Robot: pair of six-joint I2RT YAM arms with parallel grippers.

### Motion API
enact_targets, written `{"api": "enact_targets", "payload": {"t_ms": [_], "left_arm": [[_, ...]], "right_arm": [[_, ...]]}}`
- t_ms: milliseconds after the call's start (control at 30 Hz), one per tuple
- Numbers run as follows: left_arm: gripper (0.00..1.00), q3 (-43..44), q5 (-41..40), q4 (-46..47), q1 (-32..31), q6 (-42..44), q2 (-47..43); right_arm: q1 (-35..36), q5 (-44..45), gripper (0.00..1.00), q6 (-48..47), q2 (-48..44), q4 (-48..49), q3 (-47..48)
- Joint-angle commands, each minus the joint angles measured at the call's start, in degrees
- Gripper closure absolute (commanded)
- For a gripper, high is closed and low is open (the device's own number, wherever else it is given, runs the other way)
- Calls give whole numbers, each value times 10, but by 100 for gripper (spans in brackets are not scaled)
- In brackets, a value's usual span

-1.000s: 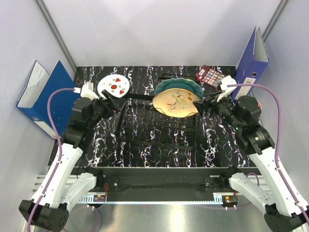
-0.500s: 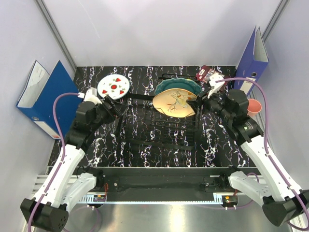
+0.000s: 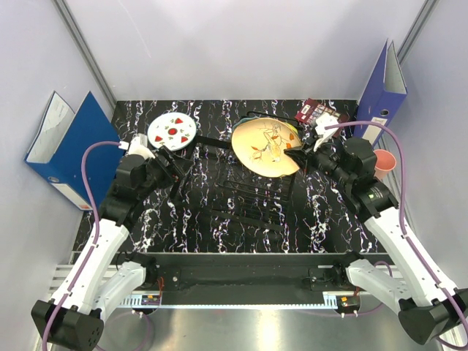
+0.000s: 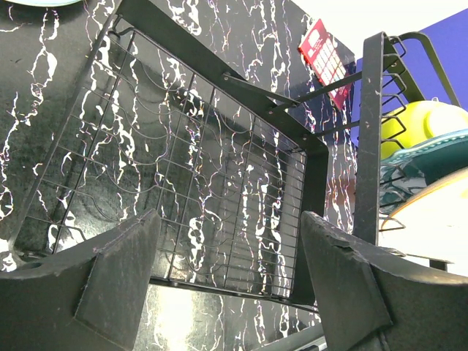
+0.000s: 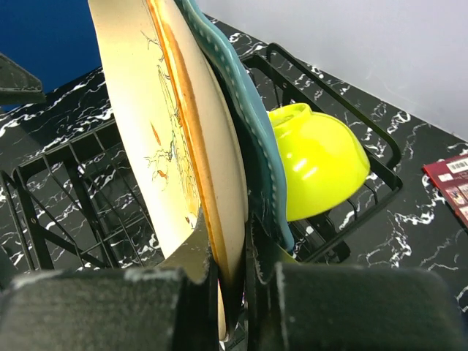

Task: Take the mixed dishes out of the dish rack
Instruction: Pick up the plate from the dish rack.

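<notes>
No word or number can be read: the red packet [image 3: 316,113], at one o'clock on the table [image 3: 219,131], bears only a white barcode patch [image 5: 457,167] and rows of pale printed squares, too small to make out.

"What was the dish rack [image 4: 369,131] made of?"

"Thin black wire with a matt coating. The cream floral plate [image 5: 157,139] looked glazed and smooth, and the small yellow-green bowl [image 5: 318,168] was glossier still."

"And the worktop [image 3: 344,219]?"

"Black, veined white like marble, faintly shiny. The left pincer [image 4: 230,248] looked like rough, dull plastic, scuffed pale at its edges."
</notes>
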Motion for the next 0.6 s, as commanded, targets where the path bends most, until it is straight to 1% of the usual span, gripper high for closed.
{"api": "enact_targets", "payload": {"t_ms": [0, 167, 433, 567], "left_arm": [[20, 4, 6, 28, -3, 0, -3], [20, 8, 0, 27, -7, 1, -2], [20, 32, -7, 23, -7, 10, 3], [20, 35, -4, 22, -7, 8, 8]], "right_arm": [[1, 29, 100, 24, -30, -17, 18], [0, 20, 100, 24, -35, -34, 61], [0, -25, 100, 46, -40, -56, 155], [0, -29, 100, 46, -42, -67, 179]]}}
